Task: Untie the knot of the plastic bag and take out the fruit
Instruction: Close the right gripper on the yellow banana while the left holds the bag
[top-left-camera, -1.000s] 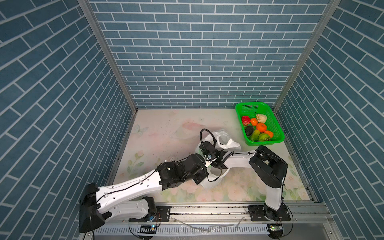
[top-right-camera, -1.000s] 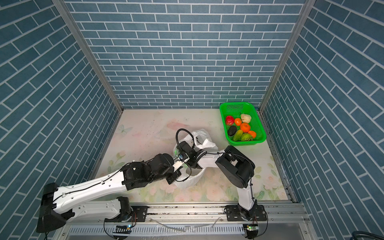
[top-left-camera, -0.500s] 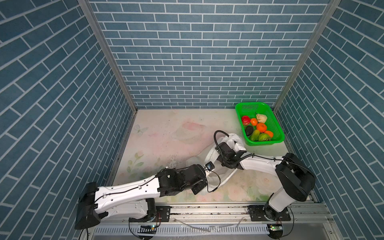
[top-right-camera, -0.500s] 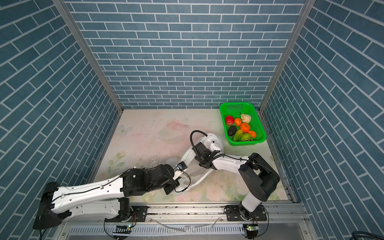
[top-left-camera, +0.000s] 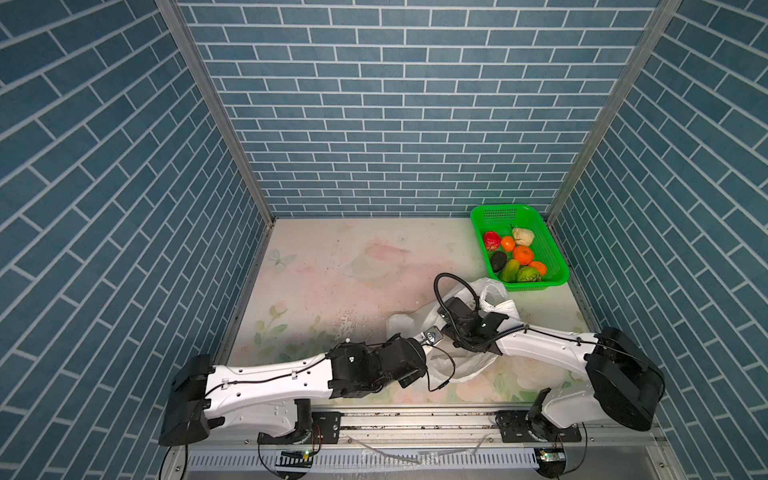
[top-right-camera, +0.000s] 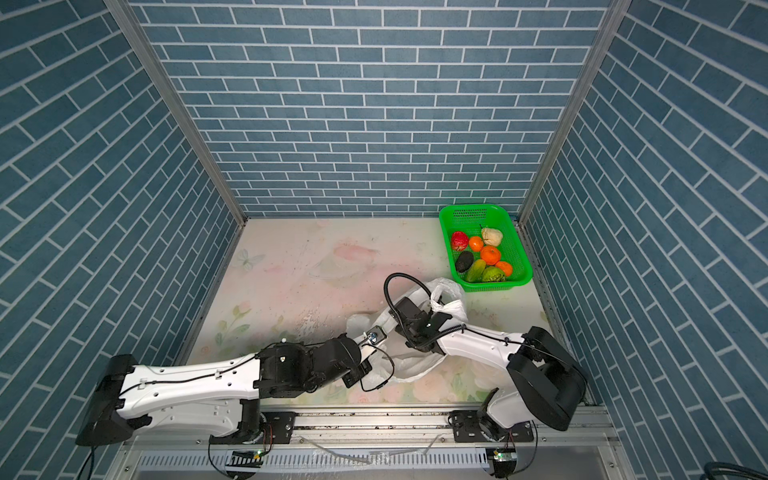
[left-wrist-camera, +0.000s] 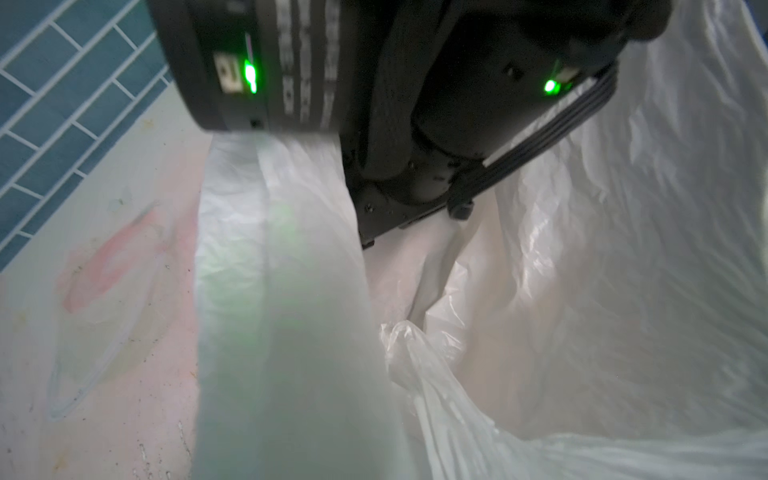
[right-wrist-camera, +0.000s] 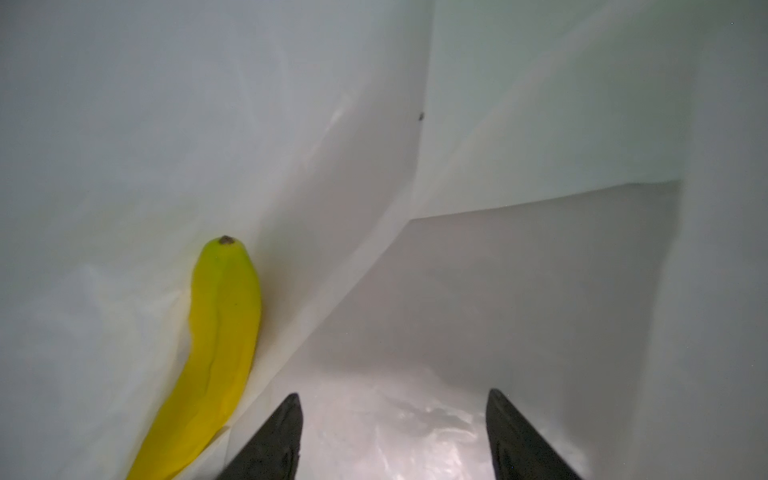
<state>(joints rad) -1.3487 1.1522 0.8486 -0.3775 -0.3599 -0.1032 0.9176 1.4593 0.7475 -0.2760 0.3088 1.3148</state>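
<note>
the plastic bag (top-left-camera: 467, 368) lies open and crumpled on the floral table (top-left-camera: 332, 270), near the front and right of middle, just nearer than the green basket (top-left-camera: 500, 216) in the far right corner. the right gripper (right-wrist-camera: 392, 392) is inside the bag, its two black fingers (right-wrist-camera: 274, 440) spread wide with only white film between them, gripping nothing. a yellow banana (right-wrist-camera: 222, 332) lies against the bag wall just beside one finger. the left gripper (top-left-camera: 426, 360) sits at the bag's left edge, closed tight. a strip of film runs taut from it in the left wrist view, so it pinches the bag. more fruit (top-left-camera: 523, 254) sits in the basket: red, orange, dark, green and cream pieces.
</note>
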